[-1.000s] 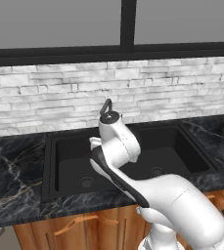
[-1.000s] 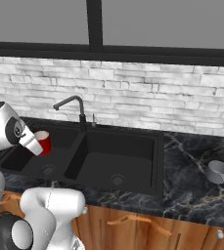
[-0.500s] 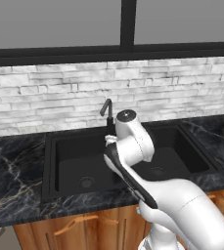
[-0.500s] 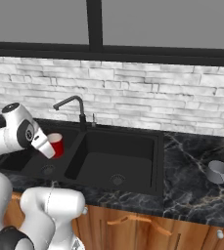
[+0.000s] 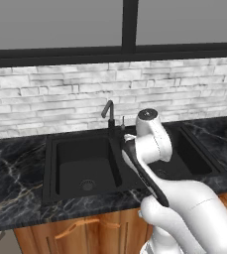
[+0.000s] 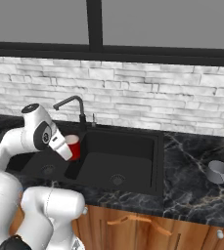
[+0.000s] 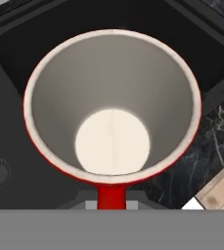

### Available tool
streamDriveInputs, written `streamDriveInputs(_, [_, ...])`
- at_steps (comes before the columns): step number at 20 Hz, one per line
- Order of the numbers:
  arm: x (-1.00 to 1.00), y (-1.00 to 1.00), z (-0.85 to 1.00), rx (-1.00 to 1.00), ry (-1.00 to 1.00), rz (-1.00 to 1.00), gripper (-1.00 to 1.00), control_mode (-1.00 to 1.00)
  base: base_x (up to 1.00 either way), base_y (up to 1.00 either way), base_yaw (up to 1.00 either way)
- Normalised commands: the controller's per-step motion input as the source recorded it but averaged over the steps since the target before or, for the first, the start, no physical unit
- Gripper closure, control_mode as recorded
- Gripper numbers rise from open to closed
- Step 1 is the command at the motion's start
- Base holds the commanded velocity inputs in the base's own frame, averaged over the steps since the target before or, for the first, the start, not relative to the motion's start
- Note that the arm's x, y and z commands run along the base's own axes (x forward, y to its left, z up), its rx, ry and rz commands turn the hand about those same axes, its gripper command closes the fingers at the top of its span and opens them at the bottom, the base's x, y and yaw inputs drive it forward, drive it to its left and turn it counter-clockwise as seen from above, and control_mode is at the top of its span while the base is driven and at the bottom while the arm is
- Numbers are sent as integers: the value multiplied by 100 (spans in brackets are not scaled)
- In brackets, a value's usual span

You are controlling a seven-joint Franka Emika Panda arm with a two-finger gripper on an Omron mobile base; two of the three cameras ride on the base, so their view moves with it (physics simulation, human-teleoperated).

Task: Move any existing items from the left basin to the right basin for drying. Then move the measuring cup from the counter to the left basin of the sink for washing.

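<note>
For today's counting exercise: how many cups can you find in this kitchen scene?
2. A small red cylindrical cup with a white inside is held in the tool above the black sink's divider; a grey metal measuring cup with a long handle sits on the black marble counter, right of the sink.

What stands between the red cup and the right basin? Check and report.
Nothing visible. The gripper holds the red cup with shut jaws above the sink's central divider. The right basin opens just beside and below it. The faucet stands behind, off the path.
</note>
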Motion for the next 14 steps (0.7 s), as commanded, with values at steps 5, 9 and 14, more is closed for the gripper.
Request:
streamDriveInputs(5, [47,-65,-8,1,2,0,100,-100,0,0,0])
streamDriveInputs(9, [63,-61,-29,0,3,0,100,-100,0,0,0])
streamDriveInputs(14, [63,-48,-48,0,0,0,100,-100,0,0,0])
